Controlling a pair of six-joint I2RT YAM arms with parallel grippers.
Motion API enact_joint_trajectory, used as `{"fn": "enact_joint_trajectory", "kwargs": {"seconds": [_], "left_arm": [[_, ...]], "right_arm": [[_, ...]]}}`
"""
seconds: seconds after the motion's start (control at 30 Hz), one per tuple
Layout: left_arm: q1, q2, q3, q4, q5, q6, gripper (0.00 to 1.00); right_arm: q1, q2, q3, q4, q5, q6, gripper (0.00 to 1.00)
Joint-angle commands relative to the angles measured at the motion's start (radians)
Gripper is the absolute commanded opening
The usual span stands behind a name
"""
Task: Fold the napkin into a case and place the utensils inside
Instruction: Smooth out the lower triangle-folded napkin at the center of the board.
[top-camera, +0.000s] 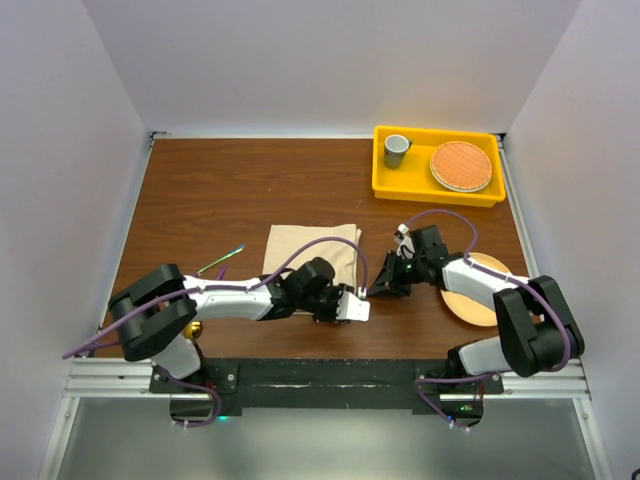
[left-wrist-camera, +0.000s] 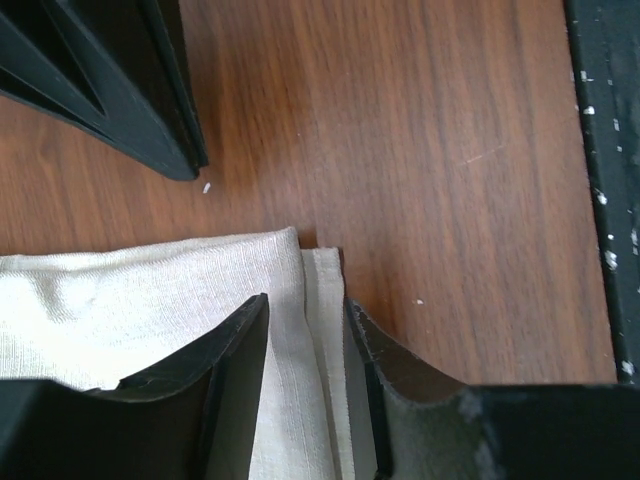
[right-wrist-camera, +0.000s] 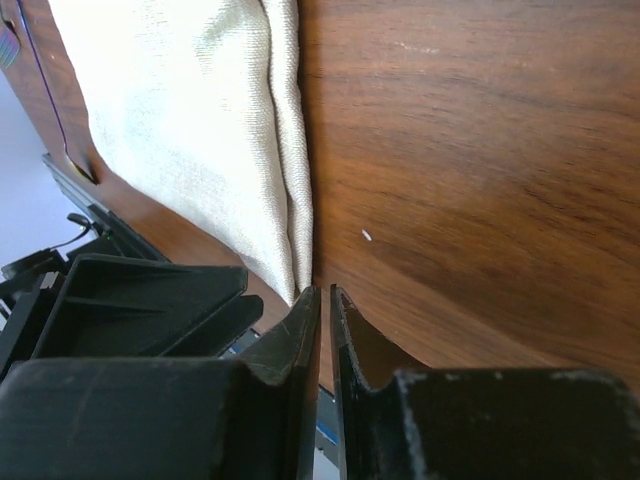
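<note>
Presently, left end effector (left-wrist-camera: 305, 308): jaws stand apart and astride the hem at the napkin's (top-camera: 295, 240) corner, one finger over the cloth and one at its outer edge, nothing pinched. Right end effector (right-wrist-camera: 325, 292): jaws closed to a thin slit and holding nothing; the left wrist view shows bare wood between its tips and the cloth. Both sit at the napkin's 5 o'clock corner in the top view. Step in hand, as judged: taking that corner for the next fold. To do it well, the left jaws should close on every layer at the hem. The fold should then be carried low and level so the edges line up, with the right tips pressing the near edge if the cloth creeps. Napkin: plain beige weave, soft, already doubled, with a lower layer showing just past the upper at the corner. It reads roughly square from above, not yet a narrow case, and lies flat near the middle of the table (top-camera: 250, 190). Fork (top-camera: 222, 260): slim, at the napkin's 9 o'clock, apart from it. Peach plate (top-camera: 470, 305): at 3 o'clock, partly under the right arm.
</note>
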Motion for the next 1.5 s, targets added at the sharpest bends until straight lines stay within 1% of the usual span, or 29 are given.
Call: {"fn": "enact_joint_trajectory", "kwargs": {"seconds": [0.0, 0.07, 0.17, 0.2, 0.27, 0.3, 0.37, 0.5, 0.63, 0.77, 0.9, 1.0, 1.1, 1.2, 1.23, 1.27, 1.3, 1.33, 1.37, 1.43, 1.47], "left_arm": [[-0.011, 0.028, 0.042, 0.083, -0.032, 0.035, 0.40], [-0.015, 0.053, 0.047, 0.084, -0.044, 0.049, 0.38], [-0.015, 0.077, 0.053, 0.083, -0.070, 0.068, 0.32], [-0.017, 0.077, 0.053, 0.088, -0.078, 0.068, 0.25], [-0.015, 0.064, 0.055, 0.087, -0.078, 0.074, 0.17], [-0.015, 0.056, 0.055, 0.087, -0.075, 0.075, 0.08], [-0.015, 0.019, 0.049, 0.084, -0.063, 0.074, 0.01], [-0.014, -0.057, 0.045, 0.071, -0.050, 0.048, 0.00], [-0.011, -0.126, 0.044, 0.007, -0.020, 0.057, 0.00], [-0.009, -0.104, 0.030, -0.045, 0.035, 0.084, 0.00], [-0.011, -0.027, 0.036, -0.064, 0.075, 0.080, 0.00], [-0.011, 0.022, 0.055, -0.059, 0.089, 0.045, 0.07], [-0.011, 0.039, 0.053, -0.071, 0.108, 0.049, 0.10], [-0.006, 0.009, 0.033, -0.081, 0.105, 0.051, 0.27], [-0.002, -0.010, 0.035, -0.088, 0.111, 0.042, 0.38], [0.015, -0.030, 0.041, -0.090, 0.117, 0.017, 0.42], [0.028, -0.077, 0.058, -0.125, 0.126, -0.001, 0.47], [0.038, -0.097, 0.067, -0.131, 0.137, -0.023, 0.54], [0.069, -0.116, 0.074, -0.137, 0.141, -0.064, 0.55], [0.100, -0.151, 0.110, -0.182, 0.138, -0.090, 0.56], [0.141, -0.162, 0.119, -0.186, 0.132, -0.136, 0.56]], "right_arm": [[-0.004, 0.019, -0.012, 0.049, 0.014, 0.028, 0.14], [-0.004, 0.031, -0.010, 0.053, 0.010, 0.029, 0.15], [-0.004, 0.039, -0.007, 0.050, 0.007, 0.029, 0.15], [-0.004, 0.041, -0.007, 0.049, 0.004, 0.026, 0.15], [-0.003, 0.044, -0.009, 0.049, 0.003, 0.026, 0.15], [-0.003, 0.045, -0.007, 0.050, 0.001, 0.026, 0.15], [-0.003, 0.056, -0.003, 0.052, 0.001, 0.023, 0.15], [-0.004, 0.077, 0.028, 0.036, -0.011, 0.002, 0.15], [-0.004, 0.100, 0.051, 0.016, -0.026, -0.003, 0.14], [-0.004, 0.119, 0.071, 0.015, -0.029, 0.000, 0.12], [-0.007, 0.168, 0.117, 0.007, -0.025, -0.015, 0.12], [-0.015, 0.205, 0.158, -0.017, -0.026, -0.031, 0.11], [-0.027, 0.243, 0.204, -0.054, -0.029, -0.064, 0.09], [-0.038, 0.258, 0.250, -0.089, -0.043, -0.098, 0.09], [-0.038, 0.258, 0.263, -0.097, -0.066, -0.107, 0.10], [-0.038, 0.255, 0.290, -0.103, -0.077, -0.126, 0.12], [-0.039, 0.249, 0.301, -0.105, -0.085, -0.130, 0.15], [-0.040, 0.242, 0.312, -0.103, -0.088, -0.132, 0.18], [-0.038, 0.229, 0.335, -0.097, -0.085, -0.141, 0.23], [-0.038, 0.222, 0.355, -0.085, -0.071, -0.149, 0.27], [-0.039, 0.222, 0.372, -0.076, -0.048, -0.149, 0.29]]}}
